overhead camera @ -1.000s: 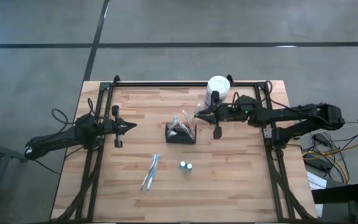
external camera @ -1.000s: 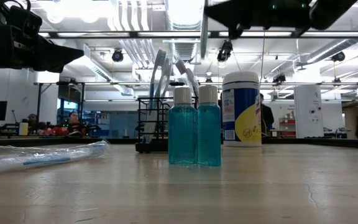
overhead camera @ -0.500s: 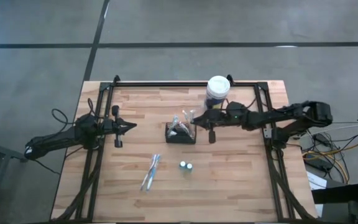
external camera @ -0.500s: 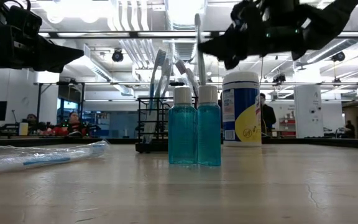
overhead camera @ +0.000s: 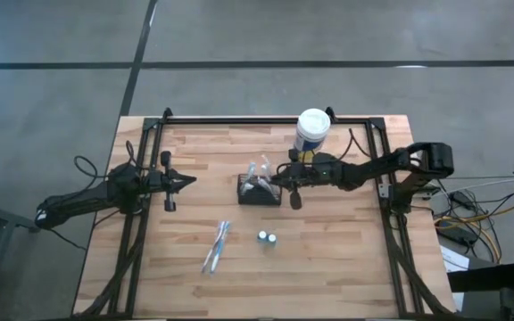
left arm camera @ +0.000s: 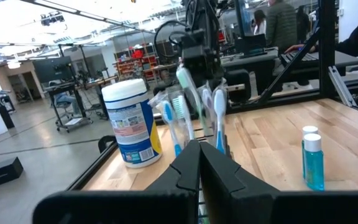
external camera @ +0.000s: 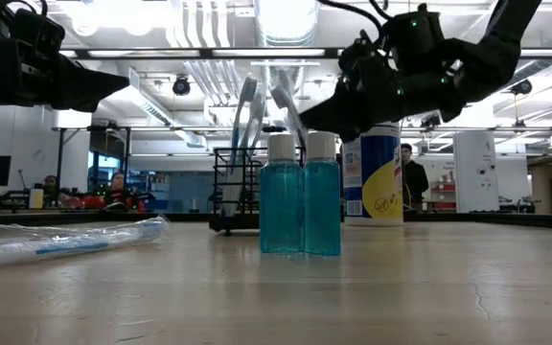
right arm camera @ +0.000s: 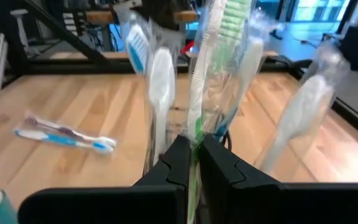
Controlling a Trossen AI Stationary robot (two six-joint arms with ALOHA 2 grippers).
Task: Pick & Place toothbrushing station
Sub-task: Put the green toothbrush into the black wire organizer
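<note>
The right hand (overhead camera: 277, 177), fingers pinched together, hangs at the caddy's (overhead camera: 259, 192) right edge, its arm stretched well above the surface. The left hand (overhead camera: 190, 180), fingers together, waits well left of the caddy.

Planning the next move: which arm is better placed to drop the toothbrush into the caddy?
The right. Its gripper is shut on a wrapped toothbrush right above the black mesh caddy, while the left gripper waits empty and shut near the table's left edge.

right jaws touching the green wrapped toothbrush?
Touching. The right wrist view shows the right gripper with its jaws shut on the green-bristled, clear-wrapped toothbrush, no gap either side, at the small black mesh caddy.
</note>
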